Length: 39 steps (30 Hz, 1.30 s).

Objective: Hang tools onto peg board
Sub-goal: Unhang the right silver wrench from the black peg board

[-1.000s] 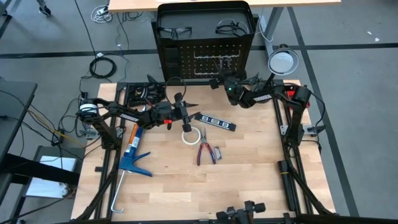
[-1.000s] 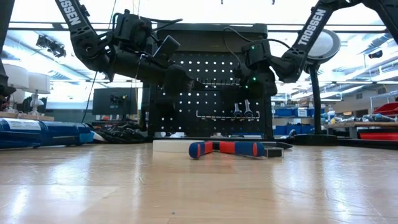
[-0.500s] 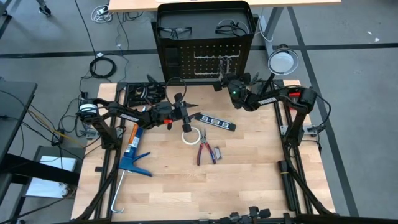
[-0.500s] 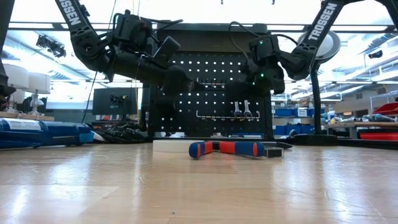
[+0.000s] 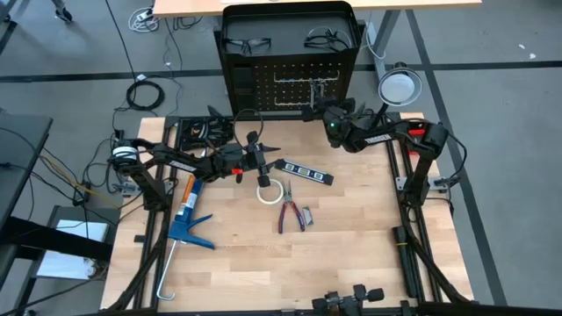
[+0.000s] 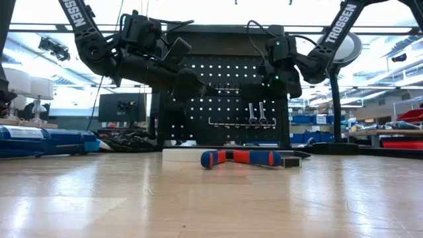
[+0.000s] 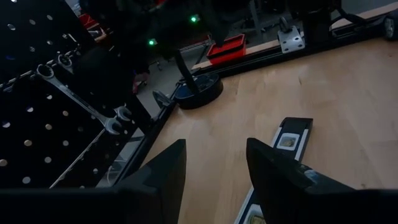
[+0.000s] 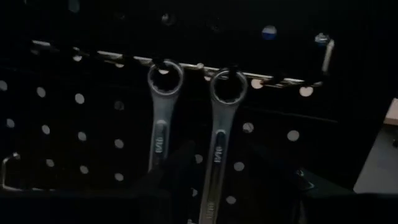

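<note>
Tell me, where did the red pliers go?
The red-handled pliers lie flat near the middle of the wooden table in the high view, just in front of the white tape roll and right of the blue caulking gun.

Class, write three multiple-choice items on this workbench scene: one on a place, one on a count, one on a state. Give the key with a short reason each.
1. Where do the red-handled pliers lie?
A. on the table
B. on the peg board
C. in the left pincer

2. How many wrenches hang on the peg board?
A. none
B. two
C. four

3. How does the left pincer stand?
A. shut on the tape roll
B. open, holding nothing
C. shut on the black bar

Key: 1 A, the high view shows them flat on the wood. 2 B, the right wrist view shows two hung by their rings. 3 B, its fingers stand apart over bare table.
</note>
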Tool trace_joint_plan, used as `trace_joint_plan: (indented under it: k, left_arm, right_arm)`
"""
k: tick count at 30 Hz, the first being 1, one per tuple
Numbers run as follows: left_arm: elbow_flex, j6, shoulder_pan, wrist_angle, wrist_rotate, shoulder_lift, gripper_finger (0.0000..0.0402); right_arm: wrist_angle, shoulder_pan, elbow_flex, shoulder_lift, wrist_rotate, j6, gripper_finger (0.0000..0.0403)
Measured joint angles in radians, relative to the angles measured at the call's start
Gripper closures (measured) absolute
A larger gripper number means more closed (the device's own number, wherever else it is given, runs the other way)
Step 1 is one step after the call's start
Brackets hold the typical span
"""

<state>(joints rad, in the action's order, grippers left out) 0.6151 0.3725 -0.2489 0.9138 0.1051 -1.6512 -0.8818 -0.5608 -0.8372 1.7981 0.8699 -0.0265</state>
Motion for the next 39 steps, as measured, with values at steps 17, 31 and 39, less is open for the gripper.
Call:
trace_joint_plan:
  k: [17, 31, 39]
  left_arm:
    - [0.000, 0.000, 0.000, 0.000, -0.003, 0.000, 0.0229]
    - [0.000, 0.000, 0.000, 0.010, -0.003, 0.000, 0.0229]
    - [0.000, 0.000, 0.000, 0.008, -0.002, 0.000, 0.0229]
  right_arm:
    - [0.046, -0.058, -0.027, 0.000, -0.069, 0.001, 0.0250]
    - [0.046, -0.030, -0.027, 0.013, -0.049, 0.029, 0.0250]
    - [0.066, -0.020, -0.062, 0.053, -0.046, 0.016, 0.0250]
